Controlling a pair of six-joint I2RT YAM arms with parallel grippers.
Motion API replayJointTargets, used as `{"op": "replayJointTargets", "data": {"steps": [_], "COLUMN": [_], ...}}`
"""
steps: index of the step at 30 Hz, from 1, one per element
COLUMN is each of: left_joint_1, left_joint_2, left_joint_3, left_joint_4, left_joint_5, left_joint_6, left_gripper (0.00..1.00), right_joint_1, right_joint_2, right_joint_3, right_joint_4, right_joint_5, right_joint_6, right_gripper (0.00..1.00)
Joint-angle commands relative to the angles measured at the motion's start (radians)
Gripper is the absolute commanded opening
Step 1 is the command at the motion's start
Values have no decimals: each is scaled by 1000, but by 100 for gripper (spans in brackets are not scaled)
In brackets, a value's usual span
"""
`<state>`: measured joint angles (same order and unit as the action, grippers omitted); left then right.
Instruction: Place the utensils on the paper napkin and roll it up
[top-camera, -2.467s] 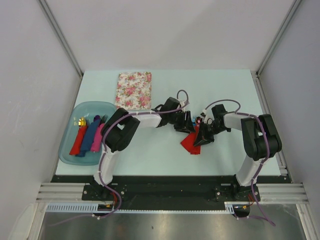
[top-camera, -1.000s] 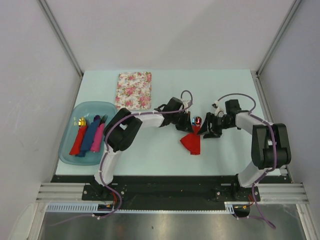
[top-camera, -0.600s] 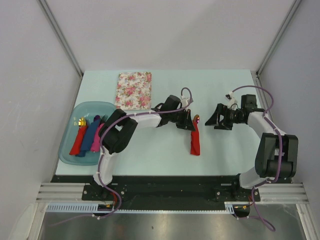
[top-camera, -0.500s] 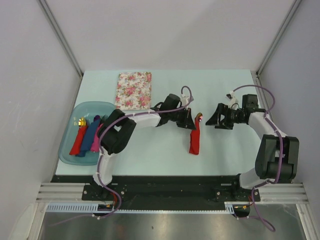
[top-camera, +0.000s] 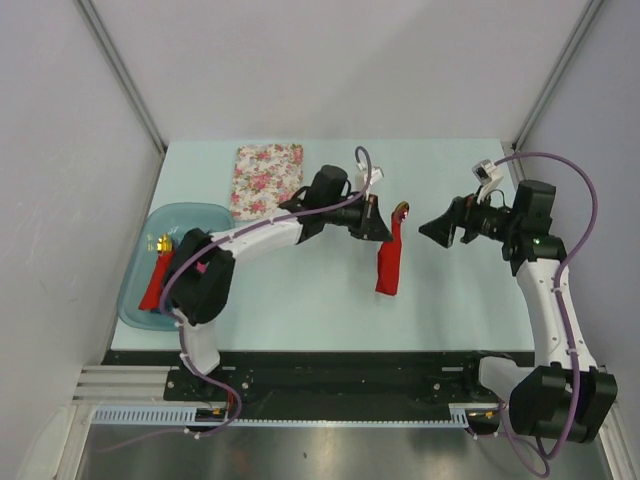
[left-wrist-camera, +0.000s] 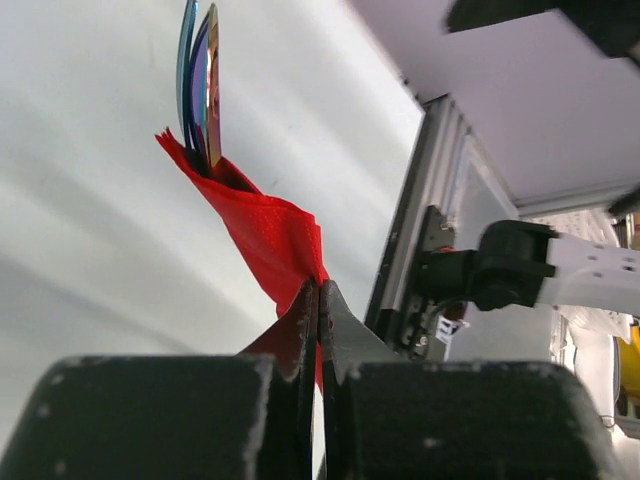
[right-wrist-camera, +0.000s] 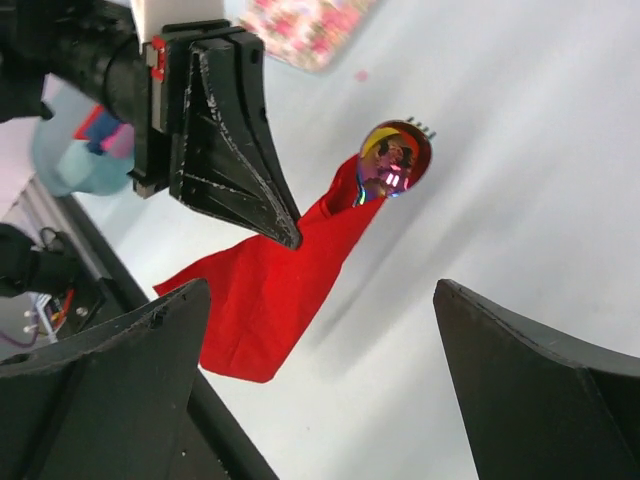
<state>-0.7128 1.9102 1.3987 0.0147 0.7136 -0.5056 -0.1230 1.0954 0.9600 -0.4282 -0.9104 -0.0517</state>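
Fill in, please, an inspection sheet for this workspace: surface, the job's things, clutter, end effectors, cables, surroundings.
Surface: pale green table, flat and plain.
Job's things: red paper napkin loosely wrapped around blue fork and spoon; their heads stick out at one end.
Clutter: floral pad at the far side; teal tray on the left, with a red roll in it.
End effectors: left end effector shut on the napkin; right end effector open, holding nothing, apart from the napkin.
Cables: purple cables run along both arms; no snag seen.
Surroundings: grey walls; metal rail at the near edge.
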Motion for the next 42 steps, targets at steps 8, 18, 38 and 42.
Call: {"op": "replayJointTargets", "data": {"steps": [8, 18, 38, 42], "left_joint_1": [67, 111, 35, 21], "left_joint_2": [-350, -568, -801, -821], "left_joint_3": [66, 22, -73, -81], "left_joint_4": [-157, -78, -104, -105], "left_joint_5": [187, 400, 497, 495], "left_joint_6": [203, 220, 299, 315], "left_gripper": [0, 0, 0, 0], "right_joint_1": [12, 365, 787, 824], "right_joint_2": [-122, -227, -201, -180], "right_joint_3": [-30, -66, 97, 91], "right_joint_4": [412, 634, 658, 648], "right_joint_5": [-280, -44, -32, -27], "right_joint_6": [320, 382, 339, 316], "right_gripper": [100, 98, 89, 79]}}
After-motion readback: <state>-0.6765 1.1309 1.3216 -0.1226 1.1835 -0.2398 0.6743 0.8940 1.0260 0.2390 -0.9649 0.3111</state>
